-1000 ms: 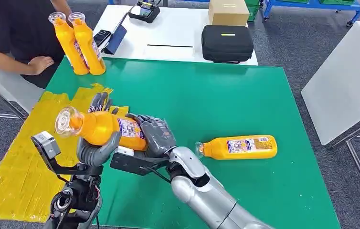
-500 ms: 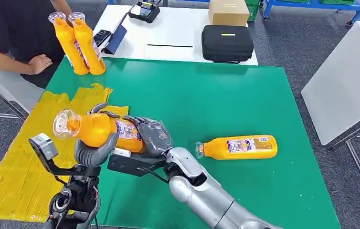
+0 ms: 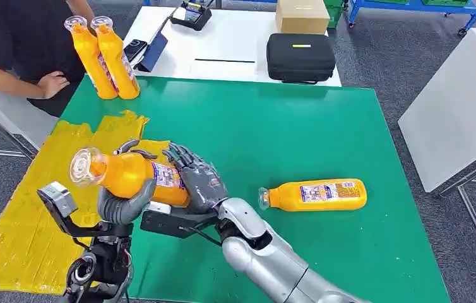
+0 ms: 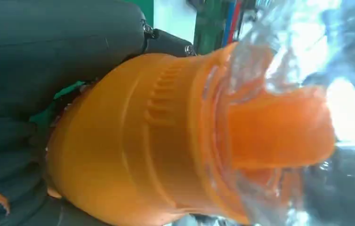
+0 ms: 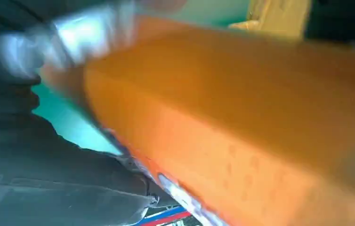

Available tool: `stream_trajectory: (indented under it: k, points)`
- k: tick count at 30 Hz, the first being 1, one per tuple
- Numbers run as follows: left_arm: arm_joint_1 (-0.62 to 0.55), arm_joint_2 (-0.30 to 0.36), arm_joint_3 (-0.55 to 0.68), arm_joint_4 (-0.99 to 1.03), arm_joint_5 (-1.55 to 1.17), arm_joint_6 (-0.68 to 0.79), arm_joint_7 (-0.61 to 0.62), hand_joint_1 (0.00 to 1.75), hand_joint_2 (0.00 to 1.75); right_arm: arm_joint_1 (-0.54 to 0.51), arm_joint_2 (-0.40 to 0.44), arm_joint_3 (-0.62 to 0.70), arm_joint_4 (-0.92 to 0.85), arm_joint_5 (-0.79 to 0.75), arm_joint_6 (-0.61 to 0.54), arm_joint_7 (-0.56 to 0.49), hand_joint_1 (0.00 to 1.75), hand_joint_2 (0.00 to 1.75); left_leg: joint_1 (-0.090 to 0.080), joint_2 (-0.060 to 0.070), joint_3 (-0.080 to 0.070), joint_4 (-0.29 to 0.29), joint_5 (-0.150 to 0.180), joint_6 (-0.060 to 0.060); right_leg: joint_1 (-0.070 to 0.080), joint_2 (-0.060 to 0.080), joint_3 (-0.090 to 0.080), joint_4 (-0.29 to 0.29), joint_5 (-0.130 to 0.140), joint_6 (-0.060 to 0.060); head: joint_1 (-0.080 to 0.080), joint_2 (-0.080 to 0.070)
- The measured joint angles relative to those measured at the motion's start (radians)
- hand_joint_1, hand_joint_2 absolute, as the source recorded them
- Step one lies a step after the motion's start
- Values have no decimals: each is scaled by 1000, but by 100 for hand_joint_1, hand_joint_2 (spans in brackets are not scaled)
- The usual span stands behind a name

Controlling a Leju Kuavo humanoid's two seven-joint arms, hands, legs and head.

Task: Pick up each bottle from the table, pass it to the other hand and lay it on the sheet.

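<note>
The right hand is letting go of the held bottle's [image 3: 131, 175] base end, its fingers straightening off the label, while the left hand [image 3: 124, 201] cups it from underneath near the neck, fingers closed around the body; only the left hand still holds it, just above the edge where the yellow sheet [image 3: 27, 233] meets the green desk [image 3: 298, 132]. How firmly each left finger presses cannot be told, since the bottle hides the palm. The left wrist view shows the bottle's orange shoulder and clear cap [image 4: 279, 127] very close, the cap glaring and hard to read; the right wrist view is a blurred orange side [image 5: 241, 117] with a strip of label. A second bottle [image 3: 314, 194] lies on its side on the green desk, well apart to the right. Two more bottles [image 3: 104, 58] stand upright, touching, at the desk's far left corner, beside a person's hand [image 3: 51, 84]; the person is cut off by the frame. Behind is a white desk [image 3: 235, 47] carrying a black case [image 3: 300, 57], a cardboard box [image 3: 302, 16] and small devices that are too small to identify. The floor is grey carpet [image 3: 380, 50].
</note>
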Motion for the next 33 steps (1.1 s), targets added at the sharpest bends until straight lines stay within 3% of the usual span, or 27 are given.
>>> stream_trajectory:
  k: [6,12,19,33]
  points:
    - [72,11,41,-47,-439,349,-22,175,175,103,-63,-62,-172,5,-39,0,0,0,0,0,0,0,-1,0,0,0,-1,0,-1,0,0,0]
    - [129,29,95,-31,-696,519,-12,175,175,237,-126,-180,-371,-74,-49,-62,0,0,0,0,-1,0,-1,0,0,0,-1,-1,-1,0,0,0]
    - [132,39,106,37,-871,632,29,175,175,300,-145,-223,-454,-89,-48,-74,0,0,0,0,0,0,-1,-1,0,0,-1,-1,0,0,0,0]
    - [70,-6,148,414,-1356,637,101,175,175,304,-146,-231,-483,-129,-17,-93,0,0,0,0,0,0,-1,-1,0,0,-1,-1,0,0,0,0]
